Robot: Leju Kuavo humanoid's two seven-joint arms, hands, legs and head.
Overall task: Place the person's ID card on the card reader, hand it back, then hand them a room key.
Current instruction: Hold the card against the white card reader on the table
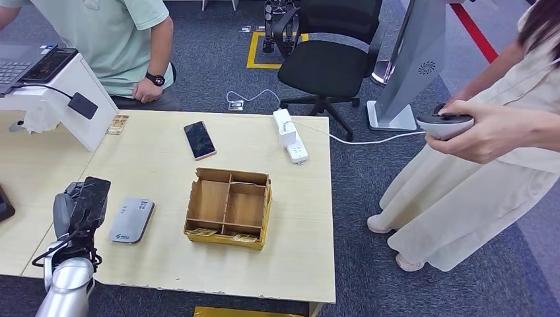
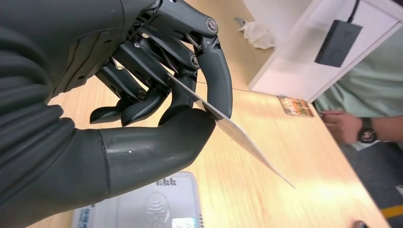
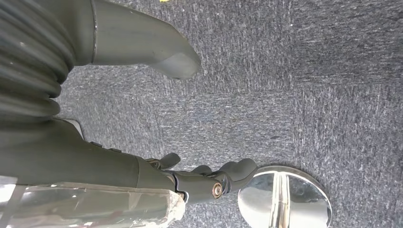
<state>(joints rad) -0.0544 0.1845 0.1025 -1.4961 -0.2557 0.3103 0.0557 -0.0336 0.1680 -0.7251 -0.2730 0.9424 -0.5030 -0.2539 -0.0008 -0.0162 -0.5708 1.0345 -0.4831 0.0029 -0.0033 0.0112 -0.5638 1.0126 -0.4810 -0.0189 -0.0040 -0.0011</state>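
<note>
My left hand [image 1: 82,205] hovers at the table's front left and pinches a thin ID card [image 2: 237,137] edge-on between thumb and fingers. The grey card reader [image 1: 131,220] lies flat just right of that hand, and the card sticks out above the card reader [image 2: 152,204] without touching it. A wooden box [image 1: 228,207] with compartments stands mid-table, and room key cards [image 1: 203,232] lie in its front slots. A seated person in a green shirt [image 1: 132,46] waits across the table. My right hand [image 3: 209,180] hangs over the carpet, holding nothing.
A phone [image 1: 199,140], a power strip [image 1: 289,135] and a small card [image 1: 117,124] lie toward the far edge. A white stand [image 1: 59,99] with a screen fills the far left. A second person [image 1: 475,132] stands at the right holding a controller.
</note>
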